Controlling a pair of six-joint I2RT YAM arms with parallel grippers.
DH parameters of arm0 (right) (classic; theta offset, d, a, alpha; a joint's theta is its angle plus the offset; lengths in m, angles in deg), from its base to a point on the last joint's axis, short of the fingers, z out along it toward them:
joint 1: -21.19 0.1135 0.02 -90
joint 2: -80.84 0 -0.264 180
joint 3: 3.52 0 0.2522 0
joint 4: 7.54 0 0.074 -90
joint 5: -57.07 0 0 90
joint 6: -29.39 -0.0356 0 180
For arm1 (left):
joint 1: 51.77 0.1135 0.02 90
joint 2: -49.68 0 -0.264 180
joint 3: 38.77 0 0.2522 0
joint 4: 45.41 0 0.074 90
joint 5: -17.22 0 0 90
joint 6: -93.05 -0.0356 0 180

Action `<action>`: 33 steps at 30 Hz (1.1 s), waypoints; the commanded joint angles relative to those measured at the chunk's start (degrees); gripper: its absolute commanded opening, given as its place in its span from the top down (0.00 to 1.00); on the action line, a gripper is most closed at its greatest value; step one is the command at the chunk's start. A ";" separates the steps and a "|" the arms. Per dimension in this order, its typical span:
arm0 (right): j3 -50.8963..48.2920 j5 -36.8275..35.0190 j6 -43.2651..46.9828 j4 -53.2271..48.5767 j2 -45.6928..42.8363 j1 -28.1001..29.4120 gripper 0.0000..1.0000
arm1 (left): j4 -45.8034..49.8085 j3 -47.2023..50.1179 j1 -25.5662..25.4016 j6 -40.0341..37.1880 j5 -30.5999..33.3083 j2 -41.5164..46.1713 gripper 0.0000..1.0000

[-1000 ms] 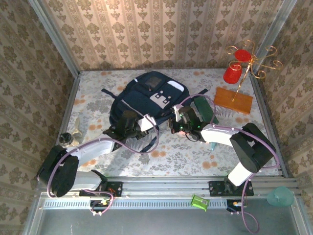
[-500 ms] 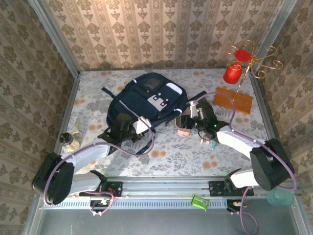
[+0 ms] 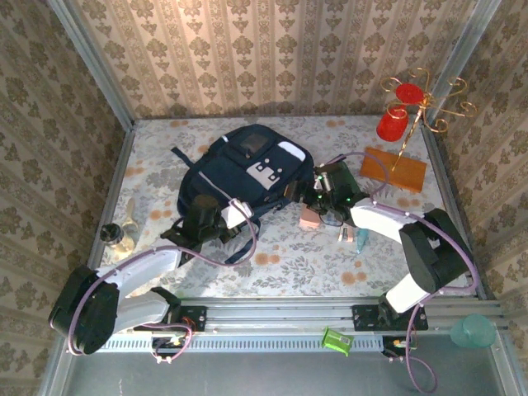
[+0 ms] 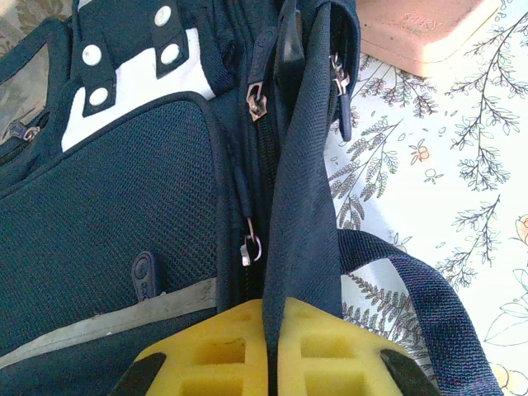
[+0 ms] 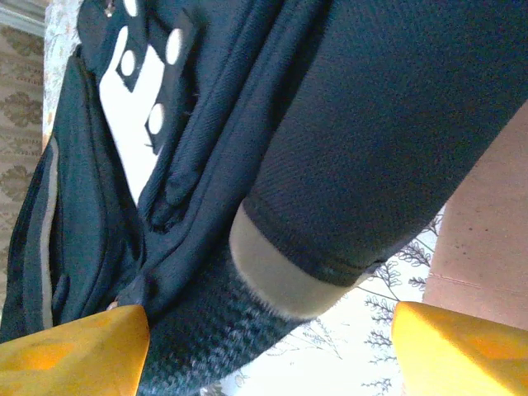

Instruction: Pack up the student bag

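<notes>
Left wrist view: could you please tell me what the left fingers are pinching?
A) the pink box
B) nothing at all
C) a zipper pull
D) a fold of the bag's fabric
D: the yellow left fingers meet on a navy fabric fold of the bag, while the zipper pull hangs free beside it.

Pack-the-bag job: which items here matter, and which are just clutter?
Job: dark navy fabric backpack, pinched by left fingers; pink flat box and teal pen-like item, probably for packing.
Clutter: orange wooden board; red cups on gold wire stand; glass jar.
</notes>
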 commanded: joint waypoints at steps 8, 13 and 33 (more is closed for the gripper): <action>-0.17 -3.14 -6.82 11.47 3.93 1.88 0.82 | -5.21 0.35 0.47 6.44 -5.27 4.46 0.48; -3.65 -6.21 -6.13 14.88 3.27 4.90 0.93 | -6.33 -1.01 0.61 23.02 -6.99 5.03 0.26; -11.85 -18.11 -1.72 28.02 1.61 14.73 0.94 | 18.15 -20.95 -7.69 55.02 10.89 -15.56 0.51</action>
